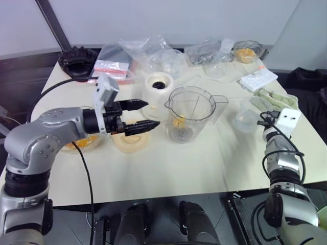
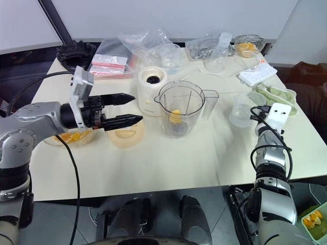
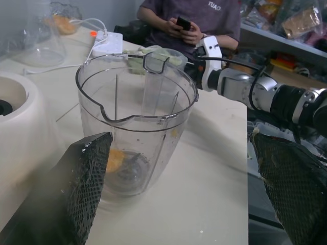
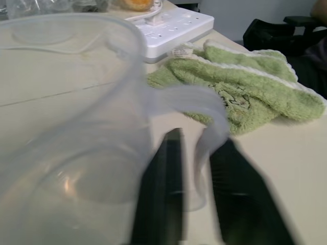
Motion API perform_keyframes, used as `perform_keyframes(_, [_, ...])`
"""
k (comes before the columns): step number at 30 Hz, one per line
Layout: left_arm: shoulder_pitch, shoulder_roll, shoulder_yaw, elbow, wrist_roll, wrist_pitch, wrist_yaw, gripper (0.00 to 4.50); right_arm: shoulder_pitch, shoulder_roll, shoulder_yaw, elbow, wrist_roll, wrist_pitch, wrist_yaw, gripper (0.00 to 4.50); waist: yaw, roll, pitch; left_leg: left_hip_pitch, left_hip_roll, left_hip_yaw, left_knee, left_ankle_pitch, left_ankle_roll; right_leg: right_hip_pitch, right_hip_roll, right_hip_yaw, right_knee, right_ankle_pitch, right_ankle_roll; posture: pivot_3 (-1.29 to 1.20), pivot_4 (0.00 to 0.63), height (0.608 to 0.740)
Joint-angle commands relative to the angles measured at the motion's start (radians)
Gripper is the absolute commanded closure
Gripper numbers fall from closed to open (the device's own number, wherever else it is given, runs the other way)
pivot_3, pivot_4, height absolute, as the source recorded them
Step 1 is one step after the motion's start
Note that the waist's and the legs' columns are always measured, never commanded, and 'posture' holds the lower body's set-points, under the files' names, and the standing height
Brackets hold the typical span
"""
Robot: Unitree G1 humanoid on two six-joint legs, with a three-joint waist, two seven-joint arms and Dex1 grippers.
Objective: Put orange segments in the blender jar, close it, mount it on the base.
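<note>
So the blender jar (image 1: 190, 113) stands upright mid-bench with one orange segment (image 1: 178, 122) already down by the blade hub; the cream base (image 1: 159, 88) sits just behind and to its left, nearly touching. The left pincer (image 1: 144, 114) hangs level just left of the jar's wall, pointing right at it, fingers spread wide with nothing between them; the pale orange lid (image 1: 132, 139) lies flat on the bench right under those fingertips, and the bowl with the remaining segments (image 2: 71, 137) is tucked under the forearm.

That's the bit that matters imo: everything the next step needs is on the left arm's side, a short drop below it. The right pincer (image 4: 193, 153) is off at the far right by the green towel (image 4: 245, 97), fingers part open astride the handle of a small clear cup (image 4: 71, 127); whether it actually grips, can't tell.
</note>
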Motion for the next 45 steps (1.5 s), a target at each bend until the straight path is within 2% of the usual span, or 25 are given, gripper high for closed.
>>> perform_keyframes(1, [-0.007,0.006,0.020,-0.013,-0.006,-0.015,-0.010,0.00,0.013,-0.022,0.013,-0.013,-0.017,-0.020,0.000,1.52,-0.002,0.000,0.000,0.000,0.000,0.000,0.000,0.000,0.000,0.000,0.000,0.000,0.000,0.000,0.000,0.00,0.150,0.740])
perform_keyframes(4, [-0.004,0.008,0.019,-0.014,-0.006,-0.015,-0.014,0.00,0.031,-0.027,0.021,-0.028,-0.026,-0.018,-0.001,0.04,-0.012,0.000,0.000,0.002,0.000,0.000,0.000,0.000,0.000,0.002,0.000,0.000,0.000,0.000,0.000,0.00,0.150,0.740])
perform_keyframes(15, [-0.001,0.001,0.009,-0.007,0.009,-0.021,-0.015,0.00,0.166,-0.020,0.013,-0.224,-0.013,0.040,0.000,0.04,-0.021,-0.001,0.000,0.005,0.000,-0.001,0.000,0.000,0.000,0.004,0.000,0.000,0.000,0.000,0.000,0.00,0.150,0.740])
perform_keyframes(21, [0.010,0.026,0.008,0.027,0.054,-0.039,-0.037,0.00,0.314,-0.009,-0.002,-0.548,0.039,0.145,0.033,0.04,-0.017,-0.001,0.000,0.005,0.000,-0.001,0.000,0.000,0.000,0.005,0.000,0.000,0.000,0.000,0.000,0.00,0.150,0.740])
perform_keyframes(25, [0.008,0.067,-0.008,0.100,0.129,-0.080,-0.079,0.00,0.465,0.026,-0.060,-0.864,0.193,0.335,0.062,0.04,-0.015,-0.001,0.000,0.005,0.000,-0.002,0.000,0.000,0.000,0.004,0.000,-0.001,0.000,0.000,0.000,0.00,0.150,0.740])
perform_keyframes(28, [-0.003,0.106,-0.080,0.181,0.248,-0.164,-0.136,0.00,0.562,0.015,-0.078,-1.027,0.262,0.434,0.101,0.04,-0.014,-0.001,-0.001,0.005,0.001,-0.002,0.000,0.000,0.000,0.004,0.000,-0.001,0.000,0.000,0.000,0.00,0.150,0.740])
perform_keyframes(31, [-0.045,0.155,-0.239,0.325,0.457,-0.304,-0.215,0.00,0.662,-0.019,-0.108,-1.160,0.356,0.522,0.191,0.04,-0.009,0.000,-0.001,0.005,0.001,-0.002,0.000,0.000,0.000,0.004,-0.001,-0.001,-0.001,0.000,-0.001,0.00,0.150,0.740])
perform_keyframes(33, [-0.088,0.150,-0.307,0.412,0.529,-0.373,-0.280,0.00,0.719,-0.044,-0.133,-1.211,0.421,0.582,0.247,0.04,-0.002,0.000,-0.001,0.005,0.001,-0.002,0.000,0.000,-0.001,0.004,-0.002,-0.001,-0.002,0.000,-0.001,0.00,0.150,0.740])
perform_keyframes(37, [-0.201,0.105,-0.399,0.614,0.636,-0.511,-0.428,0.00,0.846,-0.127,-0.225,-1.319,0.608,0.726,0.382,0.04,0.016,-0.001,-0.001,0.000,0.002,-0.003,0.000,-0.001,-0.001,0.001,-0.003,-0.002,-0.004,0.000,-0.002,0.00,0.150,0.740])
perform_keyframes(40, [-0.313,0.047,-0.483,0.850,0.769,-0.694,-0.513,0.00,0.939,-0.210,-0.275,-1.421,0.726,0.801,0.494,0.04,0.024,-0.002,-0.001,-0.002,0.001,-0.002,0.000,-0.001,-0.001,-0.001,-0.003,-0.002,-0.004,0.000,-0.002,0.00,0.150,0.740])
perform_keyframes(45, [-0.458,-0.065,-0.535,1.184,0.907,-0.895,-0.554,0.00,0.923,-0.249,-0.260,-1.505,0.819,0.846,0.483,0.04,0.029,-0.005,-0.001,-0.002,0.001,-0.001,0.000,-0.001,0.000,-0.001,-0.002,-0.002,-0.005,0.000,-0.002,0.00,0.150,0.740])
